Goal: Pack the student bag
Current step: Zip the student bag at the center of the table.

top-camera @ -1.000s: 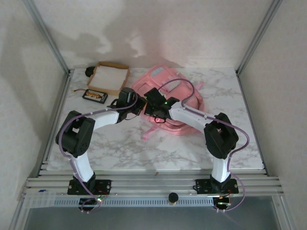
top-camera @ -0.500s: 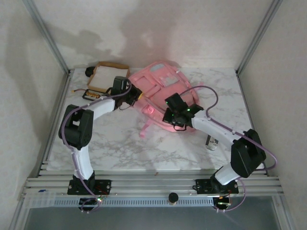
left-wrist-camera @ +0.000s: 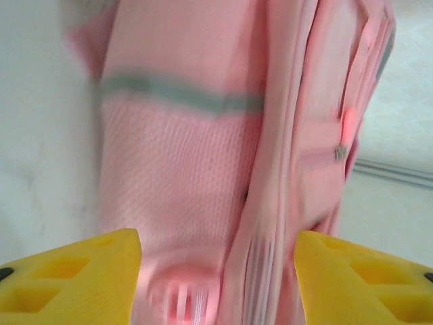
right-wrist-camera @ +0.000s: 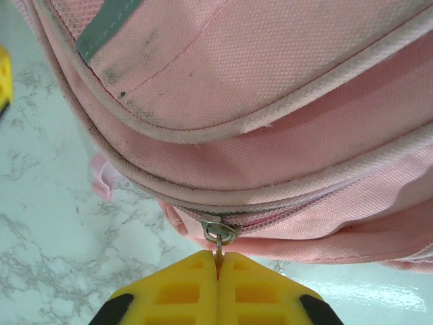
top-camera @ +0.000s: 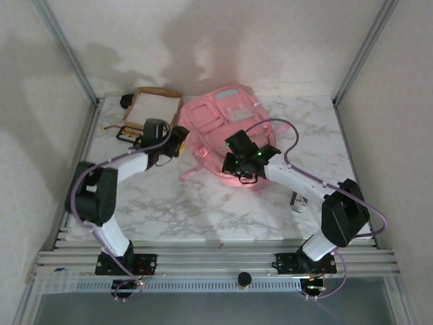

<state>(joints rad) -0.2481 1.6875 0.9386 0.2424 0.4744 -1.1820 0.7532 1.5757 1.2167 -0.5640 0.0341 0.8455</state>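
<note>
The pink student bag [top-camera: 223, 118] lies at the back middle of the marble table, front pockets up. My right gripper [top-camera: 235, 167] is at the bag's near edge, shut on the metal zipper pull [right-wrist-camera: 219, 233] of a closed zipper; its yellow fingers [right-wrist-camera: 183, 288] press together on the tab. My left gripper [top-camera: 181, 139] is at the bag's left side, open, with the pink fabric and a grey stripe [left-wrist-camera: 183, 95] blurred between its yellow fingers [left-wrist-camera: 74, 271]. The bag [left-wrist-camera: 203, 169] sits close to that camera.
A shallow tan cardboard tray [top-camera: 154, 108] stands at the back left, a dark round object [top-camera: 126, 101] beside it and a small dark case [top-camera: 132, 135] in front. A small can [top-camera: 298, 202] lies on the table in front of the right forearm.
The right gripper has moved right along the bag's near edge with the zipper pull. The left gripper has moved left to the bag's left side. The bag has shifted slightly.
</note>
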